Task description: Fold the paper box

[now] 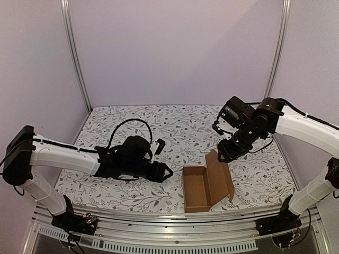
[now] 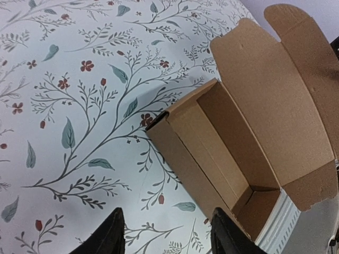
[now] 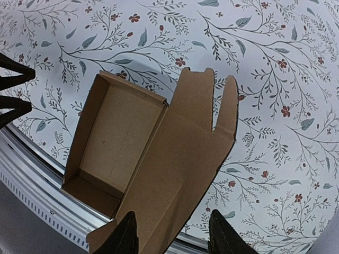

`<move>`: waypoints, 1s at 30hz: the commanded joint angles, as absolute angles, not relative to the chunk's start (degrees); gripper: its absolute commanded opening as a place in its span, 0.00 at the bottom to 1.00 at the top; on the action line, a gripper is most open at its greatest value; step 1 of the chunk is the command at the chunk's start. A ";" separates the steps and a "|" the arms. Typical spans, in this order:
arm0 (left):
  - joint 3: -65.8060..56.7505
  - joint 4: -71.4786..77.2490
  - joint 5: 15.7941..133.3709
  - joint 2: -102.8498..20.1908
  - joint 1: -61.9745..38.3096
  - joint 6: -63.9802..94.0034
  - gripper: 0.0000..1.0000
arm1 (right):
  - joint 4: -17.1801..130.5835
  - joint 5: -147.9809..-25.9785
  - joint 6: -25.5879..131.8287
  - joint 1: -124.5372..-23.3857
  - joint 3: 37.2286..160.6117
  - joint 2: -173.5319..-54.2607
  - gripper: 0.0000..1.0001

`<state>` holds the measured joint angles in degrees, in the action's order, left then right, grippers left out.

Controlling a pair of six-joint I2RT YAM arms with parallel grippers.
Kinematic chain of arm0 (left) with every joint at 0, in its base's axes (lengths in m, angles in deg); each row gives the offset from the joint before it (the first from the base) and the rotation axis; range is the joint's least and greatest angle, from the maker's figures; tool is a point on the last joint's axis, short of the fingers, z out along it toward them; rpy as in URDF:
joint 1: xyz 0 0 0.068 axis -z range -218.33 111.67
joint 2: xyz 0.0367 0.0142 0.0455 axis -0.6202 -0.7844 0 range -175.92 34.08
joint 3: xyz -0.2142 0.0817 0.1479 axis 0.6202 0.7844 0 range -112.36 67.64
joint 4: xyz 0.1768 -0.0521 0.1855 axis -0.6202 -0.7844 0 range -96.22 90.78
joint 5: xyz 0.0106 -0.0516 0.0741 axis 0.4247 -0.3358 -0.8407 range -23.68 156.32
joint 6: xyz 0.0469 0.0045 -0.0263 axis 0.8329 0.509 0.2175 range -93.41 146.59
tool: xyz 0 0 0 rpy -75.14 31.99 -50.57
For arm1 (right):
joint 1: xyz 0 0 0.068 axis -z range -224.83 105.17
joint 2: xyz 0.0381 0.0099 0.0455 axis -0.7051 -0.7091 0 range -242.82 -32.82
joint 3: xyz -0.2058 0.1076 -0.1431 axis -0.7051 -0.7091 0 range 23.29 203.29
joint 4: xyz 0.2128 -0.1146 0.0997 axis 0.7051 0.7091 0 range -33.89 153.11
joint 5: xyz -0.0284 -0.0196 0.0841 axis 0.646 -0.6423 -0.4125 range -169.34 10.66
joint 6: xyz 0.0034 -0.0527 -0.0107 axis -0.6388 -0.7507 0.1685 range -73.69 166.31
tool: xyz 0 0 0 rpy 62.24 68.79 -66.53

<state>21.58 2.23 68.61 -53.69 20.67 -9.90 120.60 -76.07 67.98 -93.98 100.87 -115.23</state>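
At the near edge of the desk (image 1: 159, 121), the paper box (image 1: 195, 191) is set open, its lid (image 1: 220, 177) raised. Just left, the left pincer (image 1: 169, 172) is held open, empty. Farther back, the right pincer (image 1: 223, 155) is spread above the lid, gripping nothing.

The desk (image 1: 159, 121) is covered edge to edge by a pale cloth (image 1: 127, 185) printed with thin grey branches, blue-green leaves and small red flowers. A ribbed metal rail (image 1: 175, 225) runs along its near edge. One thing lies on the cloth: a brown cardboard box (image 1: 195, 191), right of centre and close to the front. It sits on its base with its long side running near to far, walls up, inside bare. Its near end reaches the cloth's edge at the rail. Its lid (image 1: 220, 177) stands open along the right wall, leaning outward, with rounded tabs at its far end.
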 commanded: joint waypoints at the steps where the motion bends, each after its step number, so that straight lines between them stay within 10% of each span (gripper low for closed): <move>1: 23.23 2.39 67.50 -52.43 21.20 -9.05 0.54 | 120.54 -73.79 69.90 -95.44 100.65 -117.92 0.42; 16: 26.25 -1.82 61.84 -47.46 21.00 -9.07 0.54 | 123.35 -69.59 65.82 -97.33 108.20 -124.28 0.00; 30: 30.39 -7.54 55.57 -33.61 18.28 -8.49 0.58 | 119.86 -70.22 35.59 -99.76 119.49 -132.02 0.00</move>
<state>28.59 -5.07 57.68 -36.73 19.86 -9.51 122.43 -68.07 49.18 -99.38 118.02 -130.68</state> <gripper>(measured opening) 0.574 0.007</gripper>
